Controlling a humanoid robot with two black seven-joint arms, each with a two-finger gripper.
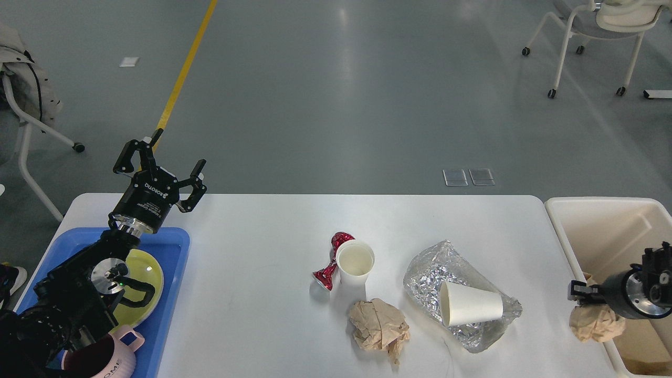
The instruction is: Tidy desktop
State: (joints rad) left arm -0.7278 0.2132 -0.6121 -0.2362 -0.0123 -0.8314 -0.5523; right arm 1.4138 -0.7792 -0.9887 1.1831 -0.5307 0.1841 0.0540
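Desktop (252, 294) below left jaws (170, 160), spread wide, empty

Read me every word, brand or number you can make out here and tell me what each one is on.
"ROBOTIQ" in white on the black body of the left hand.
A smaller white line beneath it on the same body: too small to read.
"...ME", partly cut off, on the pink mug.
Nothing else carries readable text.

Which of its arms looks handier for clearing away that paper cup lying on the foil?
Probably the right. The right gripper is over the bin, nearer the tipped cup on the foil, though crumpled paper sits right at it. The left gripper is open, far over the blue tray.
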